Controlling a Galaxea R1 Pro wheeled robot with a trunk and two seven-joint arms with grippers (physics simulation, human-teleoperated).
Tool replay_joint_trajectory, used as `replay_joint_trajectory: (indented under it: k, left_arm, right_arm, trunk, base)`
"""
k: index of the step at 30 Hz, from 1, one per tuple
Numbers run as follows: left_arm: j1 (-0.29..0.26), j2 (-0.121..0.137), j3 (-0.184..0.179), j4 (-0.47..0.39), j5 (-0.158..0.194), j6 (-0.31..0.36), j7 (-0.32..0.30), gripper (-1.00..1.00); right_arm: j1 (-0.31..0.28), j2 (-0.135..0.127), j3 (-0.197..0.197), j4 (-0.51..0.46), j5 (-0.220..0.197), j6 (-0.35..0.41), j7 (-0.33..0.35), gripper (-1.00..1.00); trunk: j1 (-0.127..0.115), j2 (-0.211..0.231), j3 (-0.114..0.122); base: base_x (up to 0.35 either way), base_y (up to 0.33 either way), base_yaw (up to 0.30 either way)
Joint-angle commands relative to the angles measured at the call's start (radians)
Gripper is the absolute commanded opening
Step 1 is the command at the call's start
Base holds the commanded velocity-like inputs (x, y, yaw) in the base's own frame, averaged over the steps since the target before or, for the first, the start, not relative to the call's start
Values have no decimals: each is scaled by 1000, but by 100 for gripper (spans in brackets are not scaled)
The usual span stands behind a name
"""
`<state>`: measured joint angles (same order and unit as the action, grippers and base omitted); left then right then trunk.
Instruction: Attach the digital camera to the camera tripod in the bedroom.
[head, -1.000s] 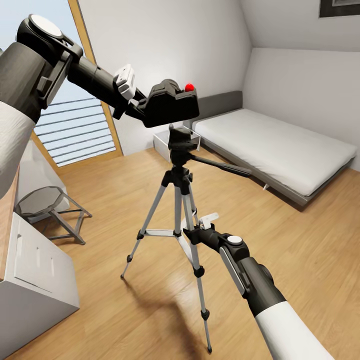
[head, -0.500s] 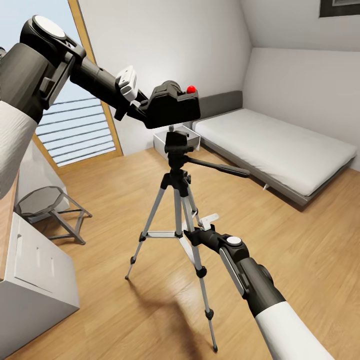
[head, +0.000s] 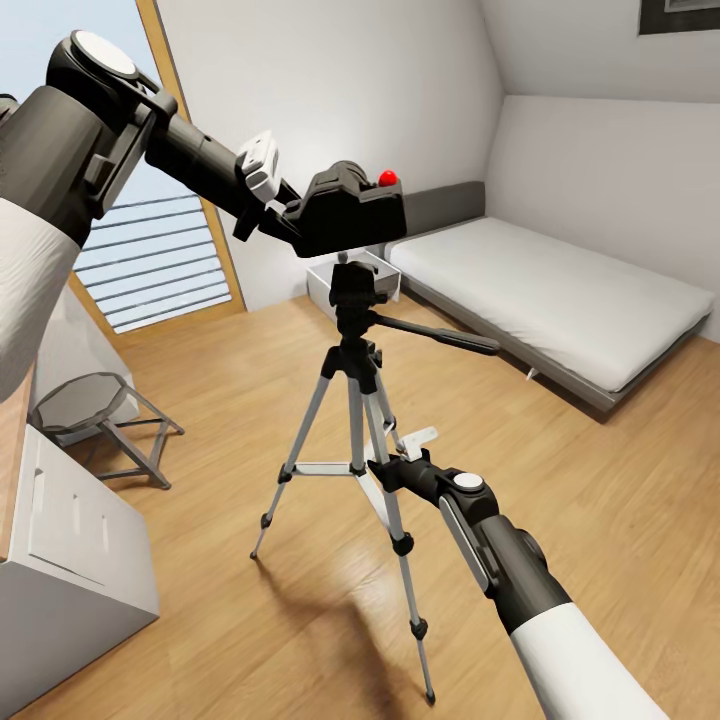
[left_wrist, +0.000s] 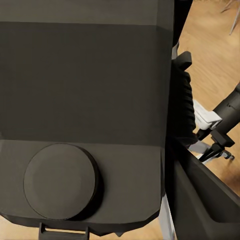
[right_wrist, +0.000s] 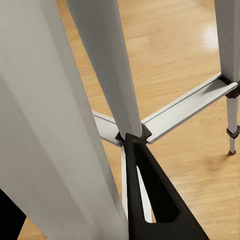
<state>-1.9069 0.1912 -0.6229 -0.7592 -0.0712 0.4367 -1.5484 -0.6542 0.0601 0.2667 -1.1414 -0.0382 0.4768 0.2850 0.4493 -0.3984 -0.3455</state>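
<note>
Right now the digital camera (head: 352, 211), black and boxy with its round red button on top, sits just above the black head of the camera tripod (head: 355, 400); whether they touch is hard to tell. Up close its dark body (left_wrist: 85, 110) shows a round cap low on its face. The left end effector (head: 287, 214) is clamped on the camera's side. Lower down, the right end effector (head: 385, 470) grips a silver leg (right_wrist: 107, 75), one black finger (right_wrist: 150, 200) against it. Beyond lie wood floor (head: 600, 480) and the grey bed (head: 550, 290).
</note>
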Motion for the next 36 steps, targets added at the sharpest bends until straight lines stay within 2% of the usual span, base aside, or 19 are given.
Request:
replay_joint_trajectory:
  k: [1,11,29,32,36]
  left_arm:
    - [-1,1,-3,-1,0,8,-5,-100]
    - [-1,7,-7,-1,37,8,-7,-100]
    - [-1,7,-11,5,40,10,-7,-100]
    - [-1,7,-28,6,40,10,-7,-100]
    - [-1,7,-71,6,43,10,-7,-100]
  right_arm:
    - [-1,0,-1,78,81,10,-6,-100]
    - [-1,0,-1,78,81,8,-6,-100]
    - [-1,-2,-1,78,81,9,-6,-100]
    - [-1,-2,-1,78,81,10,-6,-100]
    - [-1,-2,-1,78,81,11,-6,-100]
  trunk:
    - [1,-2,-2]
    - [1,-2,-2]
    - [1,-2,-2]
    - [1,-2,-2]
    - [1,-2,-2]
  base:
    - [0,0,0]
    - [0,0,0]
    - [0,0,0]
    - [0,0,0]
    - [0,0,0]
